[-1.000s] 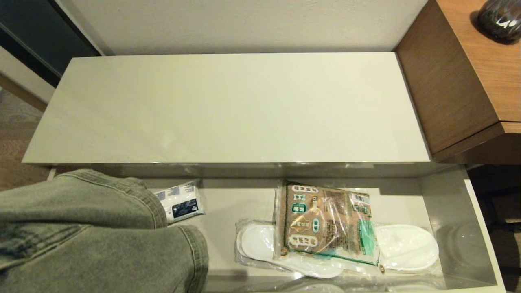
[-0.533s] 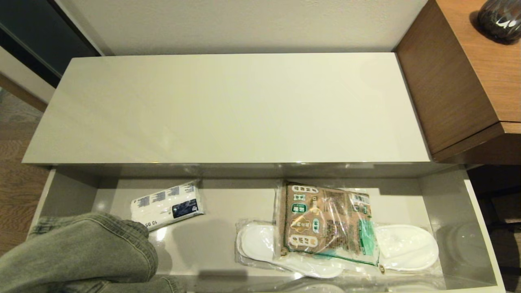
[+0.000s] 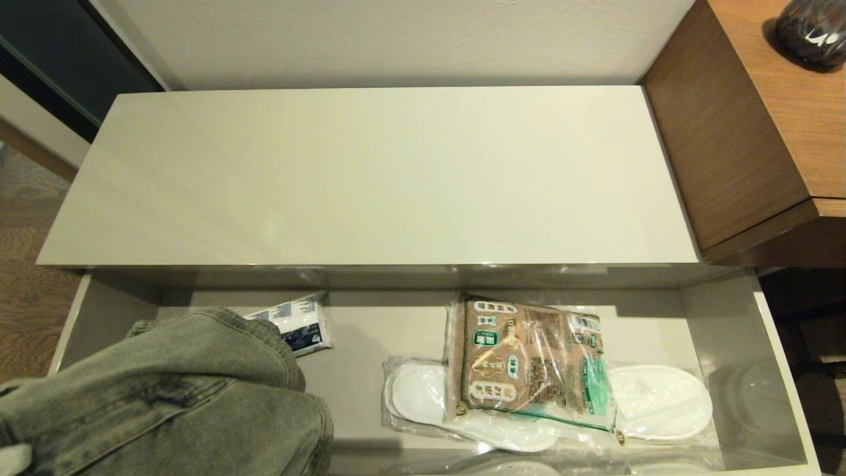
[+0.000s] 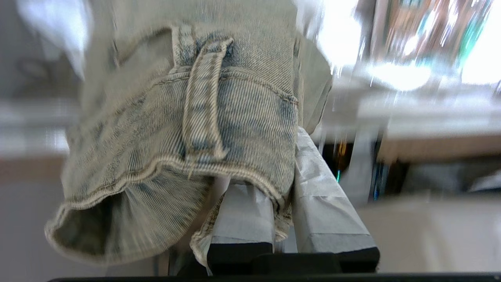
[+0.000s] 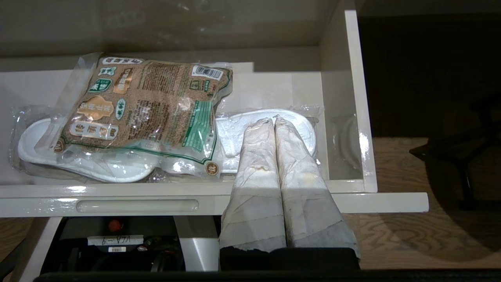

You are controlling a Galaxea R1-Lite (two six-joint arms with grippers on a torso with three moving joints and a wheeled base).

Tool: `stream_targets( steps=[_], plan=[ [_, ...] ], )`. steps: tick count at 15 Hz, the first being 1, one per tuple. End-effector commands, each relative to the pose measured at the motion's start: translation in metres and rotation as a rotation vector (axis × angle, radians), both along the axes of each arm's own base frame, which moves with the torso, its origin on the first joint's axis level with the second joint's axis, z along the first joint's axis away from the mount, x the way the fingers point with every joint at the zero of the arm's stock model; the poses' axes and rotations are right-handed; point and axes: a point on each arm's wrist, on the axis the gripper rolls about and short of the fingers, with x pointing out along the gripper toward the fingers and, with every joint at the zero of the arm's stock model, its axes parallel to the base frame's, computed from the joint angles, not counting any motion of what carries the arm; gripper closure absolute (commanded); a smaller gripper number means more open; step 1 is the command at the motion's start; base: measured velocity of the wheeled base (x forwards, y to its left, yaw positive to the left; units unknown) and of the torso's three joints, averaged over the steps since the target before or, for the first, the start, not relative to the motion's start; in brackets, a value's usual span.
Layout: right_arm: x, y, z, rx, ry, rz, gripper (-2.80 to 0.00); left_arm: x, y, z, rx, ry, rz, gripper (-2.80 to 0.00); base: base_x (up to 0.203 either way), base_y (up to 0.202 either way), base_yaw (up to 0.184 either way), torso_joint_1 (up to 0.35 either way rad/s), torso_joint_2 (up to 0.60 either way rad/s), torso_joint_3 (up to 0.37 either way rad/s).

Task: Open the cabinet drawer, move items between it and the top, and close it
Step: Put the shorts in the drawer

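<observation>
The cabinet drawer (image 3: 783,370) stands pulled out below the cream top (image 3: 370,172), which is bare. The grey-green denim garment (image 3: 185,390) hangs bunched over the drawer's left end. My left gripper (image 4: 282,172) is shut on a fold of the denim garment (image 4: 188,117), and its fingertips are buried in the cloth. It is hidden in the head view. A bit of white cloth (image 3: 13,457) shows at the garment's lower left edge. My right gripper (image 5: 274,119) is shut and empty, held over the drawer's front rim (image 5: 137,191) near the right end.
In the drawer lie a small white packet with a blue label (image 3: 301,324), a brown-and-green printed packet (image 3: 529,360) and plastic-wrapped white slippers (image 3: 661,403). Taller brown wood furniture (image 3: 747,132) with a dark vase (image 3: 811,30) stands at the right.
The denim garment dropped toward the lower left, then came back up and right, covering part of the small white packet again. The right arm has not moved.
</observation>
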Motion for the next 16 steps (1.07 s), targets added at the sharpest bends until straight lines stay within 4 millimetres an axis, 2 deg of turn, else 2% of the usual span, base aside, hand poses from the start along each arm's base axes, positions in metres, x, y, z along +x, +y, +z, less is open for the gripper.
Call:
stream_targets(
  steps=[1, 2, 4, 6, 8, 11, 13, 14, 16],
  plan=[
    [0.0, 0.0, 0.0, 0.0, 0.003, -0.001, 0.0, 0.035, -0.004, 0.002, 0.002, 0.043, 0.004, 0.0, 0.0, 0.0, 0.0, 0.0, 0.0, 0.0],
    [0.0, 0.0, 0.0, 0.0, 0.003, -0.001, 0.0, 0.036, -0.004, 0.002, 0.002, 0.041, 0.004, 0.0, 0.0, 0.0, 0.0, 0.0, 0.0, 0.0],
    [0.0, 0.0, 0.0, 0.0, 0.003, -0.001, 0.0, 0.045, -0.006, -0.015, 0.016, 0.124, 0.003, 0.0, 0.0, 0.0, 0.0, 0.0, 0.0, 0.0],
    [0.0, 0.0, 0.0, 0.0, 0.003, 0.001, 0.0, 0.047, -0.006, -0.019, 0.016, 0.142, 0.005, 0.0, 0.0, 0.0, 0.0, 0.0, 0.0, 0.0],
    [0.0, 0.0, 0.0, 0.0, 0.003, 0.001, 0.0, 0.047, -0.006, -0.032, 0.017, 0.191, 0.006, 0.0, 0.0, 0.0, 0.0, 0.0, 0.0, 0.0],
    [0.0, 0.0, 0.0, 0.0, 0.003, -0.001, 0.0, 0.05, -0.006, -0.064, 0.03, 0.288, 0.008, 0.0, 0.0, 0.0, 0.0, 0.0, 0.0, 0.0],
    [0.0, 0.0, 0.0, 0.0, 0.003, -0.001, 0.0, 0.055, -0.007, -0.072, 0.032, 0.297, 0.007, 0.0, 0.0, 0.0, 0.0, 0.0, 0.0, 0.0],
    [0.0, 0.0, 0.0, -0.003, 0.003, 0.0, 0.0, 0.061, -0.008, -0.077, 0.031, 0.295, 0.009, 0.0, 0.0, 0.0, 0.0, 0.0, 0.0, 0.0],
    [0.0, 0.0, 0.0, 0.0, 0.003, -0.001, 0.0, 0.087, -0.011, -0.093, 0.024, 0.316, 0.017, 0.0, 0.0, 0.0, 0.0, 0.0, 0.0, 0.0]
  ],
)
